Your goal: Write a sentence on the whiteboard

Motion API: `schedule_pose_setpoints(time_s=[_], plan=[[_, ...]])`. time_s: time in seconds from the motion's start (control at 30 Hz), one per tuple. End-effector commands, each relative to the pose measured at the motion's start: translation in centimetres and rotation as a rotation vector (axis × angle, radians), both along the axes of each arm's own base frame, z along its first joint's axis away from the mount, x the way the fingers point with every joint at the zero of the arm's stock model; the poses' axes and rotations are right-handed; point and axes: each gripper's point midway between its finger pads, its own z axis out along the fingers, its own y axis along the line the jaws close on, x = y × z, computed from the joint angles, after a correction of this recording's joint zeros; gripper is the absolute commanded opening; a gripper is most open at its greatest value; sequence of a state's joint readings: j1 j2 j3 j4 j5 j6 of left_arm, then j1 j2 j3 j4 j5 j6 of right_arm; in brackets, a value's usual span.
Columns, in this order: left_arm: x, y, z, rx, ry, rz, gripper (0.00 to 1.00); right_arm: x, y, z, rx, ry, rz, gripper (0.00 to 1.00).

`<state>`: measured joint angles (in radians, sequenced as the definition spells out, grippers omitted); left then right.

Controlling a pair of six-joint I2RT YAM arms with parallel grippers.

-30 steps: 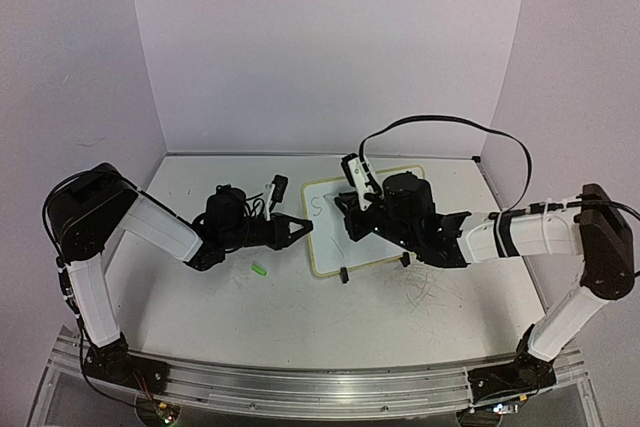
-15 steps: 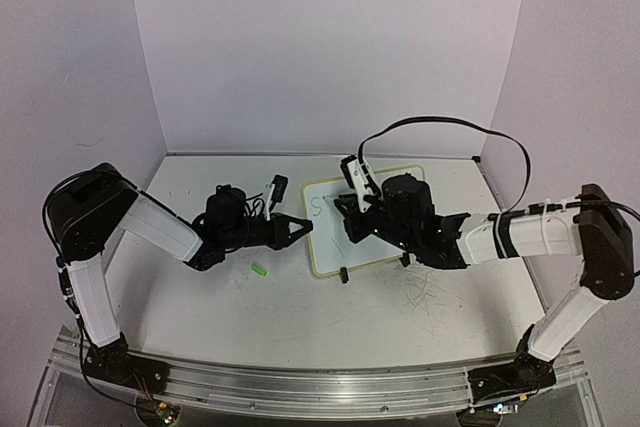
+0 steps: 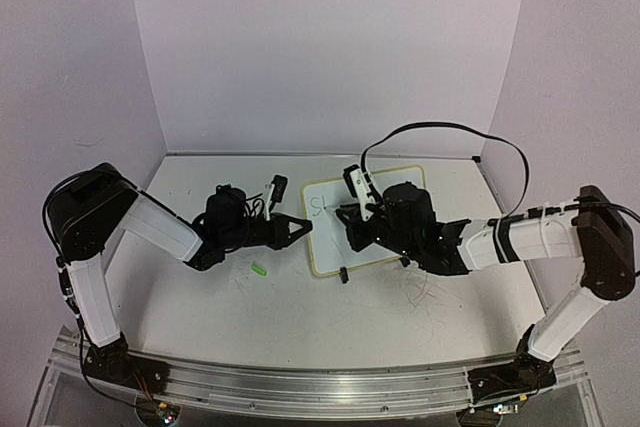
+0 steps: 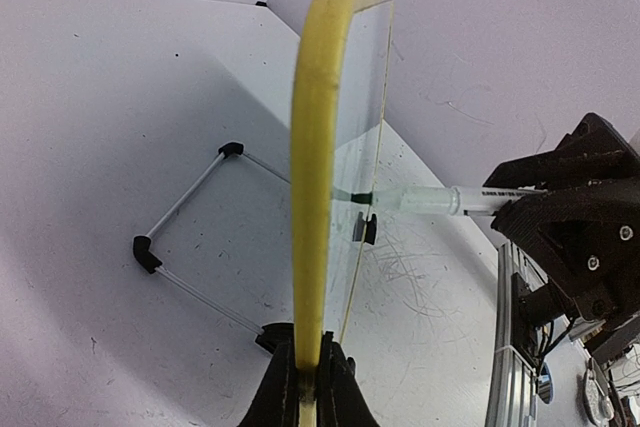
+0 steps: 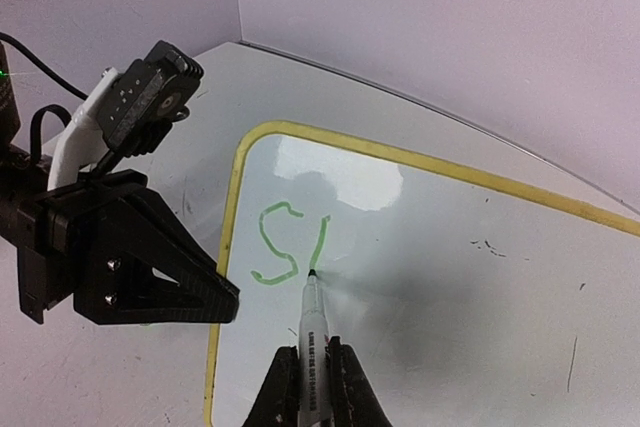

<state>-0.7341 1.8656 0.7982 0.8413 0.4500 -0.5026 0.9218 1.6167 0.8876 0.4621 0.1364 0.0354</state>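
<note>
Since a second ago, a second green stroke has joined the "S" that begins the sentence, and the right gripper has edged toward the near side. Its fingers are clamped on a marker, whose tip touches the whiteboard at the foot of that stroke. The left gripper pinches the board's left rim, and the board stands tilted on its wire stand, mid-worktop toward the far edge. A small green piece lies near the left gripper, on its near side. The white tabletop is scuffed, and the walls are pale lilac.
</note>
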Motion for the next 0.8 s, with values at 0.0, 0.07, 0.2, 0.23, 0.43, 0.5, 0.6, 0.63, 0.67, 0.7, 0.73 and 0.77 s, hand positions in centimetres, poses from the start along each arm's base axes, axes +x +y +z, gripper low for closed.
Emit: schedule_pose_setpoints(time_s=[0.0, 0.07, 0.2, 0.23, 0.43, 0.5, 0.6, 0.63, 0.67, 0.7, 0.73, 0.77], plan=[[-0.1, -0.1, 2.2, -0.037, -0.042, -0.004, 0.00, 0.0, -1.3, -0.4, -0.013, 0.014, -0.046, 0.00], [-0.1, -0.1, 2.2, -0.038, -0.043, -0.003, 0.00, 0.0, -1.4, -0.3, -0.012, 0.013, -0.048, 0.00], [-0.1, -0.1, 2.2, -0.038, -0.043, -0.003, 0.00, 0.1, -1.7, -0.3, -0.021, 0.005, -0.060, 0.00], [0.0, -0.1, 2.2, -0.038, -0.043, -0.003, 0.00, 0.2, -1.9, -0.1, -0.025, -0.003, -0.070, 0.00], [-0.1, -0.1, 2.1, -0.036, -0.041, -0.003, 0.00, -1.3, -0.8, 2.8, 0.057, -0.043, 0.043, 0.00], [-0.1, -0.1, 2.1, -0.036, -0.042, -0.002, 0.00, -1.5, -0.3, 3.3, 0.078, -0.043, 0.070, 0.00], [-0.1, -0.1, 2.1, -0.038, -0.041, -0.003, 0.00, -1.2, 0.5, 3.3, 0.078, -0.044, 0.082, 0.00], [0.0, -0.1, 2.2, -0.038, -0.040, -0.003, 0.00, -1.1, 0.7, 3.4, 0.080, -0.043, 0.083, 0.00], [-0.1, -0.1, 2.2, -0.039, -0.040, -0.004, 0.00, -0.9, 0.8, 3.3, 0.079, -0.042, 0.079, 0.00], [-0.1, -0.1, 2.2, -0.039, -0.040, -0.004, 0.00, -0.8, 0.8, 3.3, 0.080, -0.045, 0.073, 0.00], [-0.1, -0.2, 2.3, -0.040, -0.040, -0.005, 0.00, -0.6, 0.9, 3.4, 0.080, -0.047, 0.067, 0.00], [-0.1, -0.2, 2.3, -0.040, -0.041, -0.006, 0.00, -0.5, 0.9, 3.3, 0.078, -0.049, 0.061, 0.00]])
